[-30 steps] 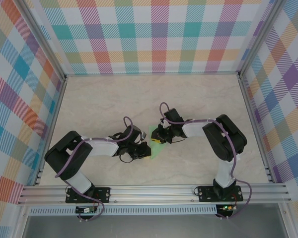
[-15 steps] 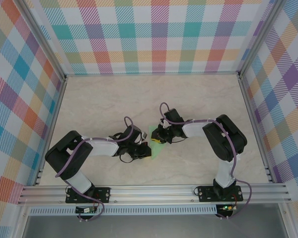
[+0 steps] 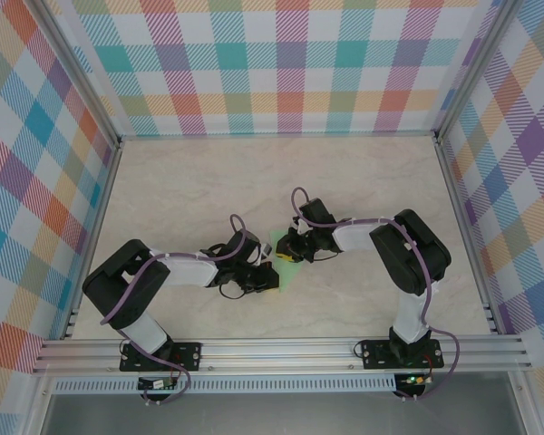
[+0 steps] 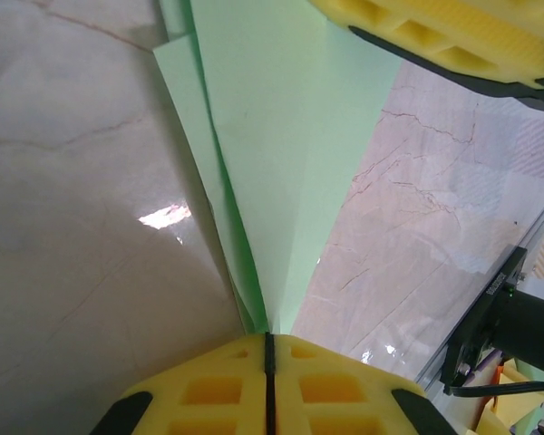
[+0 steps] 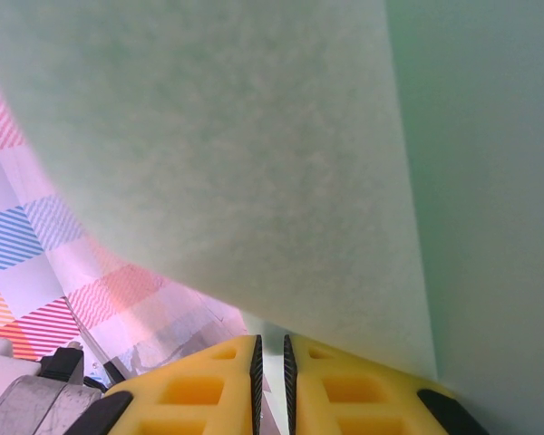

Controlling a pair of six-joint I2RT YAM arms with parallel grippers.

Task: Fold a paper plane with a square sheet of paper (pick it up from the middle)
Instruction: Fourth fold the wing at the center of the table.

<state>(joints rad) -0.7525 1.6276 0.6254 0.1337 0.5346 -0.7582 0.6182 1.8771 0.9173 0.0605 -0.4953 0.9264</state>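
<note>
In the left wrist view the paper plane [image 4: 281, 154] runs bottom to top, its narrow tip pointing down into the left gripper [image 4: 268, 343], which is clamped tight on it. The right gripper [image 5: 270, 352] nips the wider end between its 2 pads. All sit at the centre of the top view.

The right gripper's [image 5: 270, 358] nearly closed yellow fingers pinched the folded green paper [image 5: 254, 163]; plaid wall [image 5: 36, 263] showed lower left.

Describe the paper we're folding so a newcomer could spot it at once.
On the marble-patterned table, look at the middle, where the two grippers meet. The folded paper is pinched between the left gripper and right gripper: the only pale green thing on the table, narrowing to a point.
</note>
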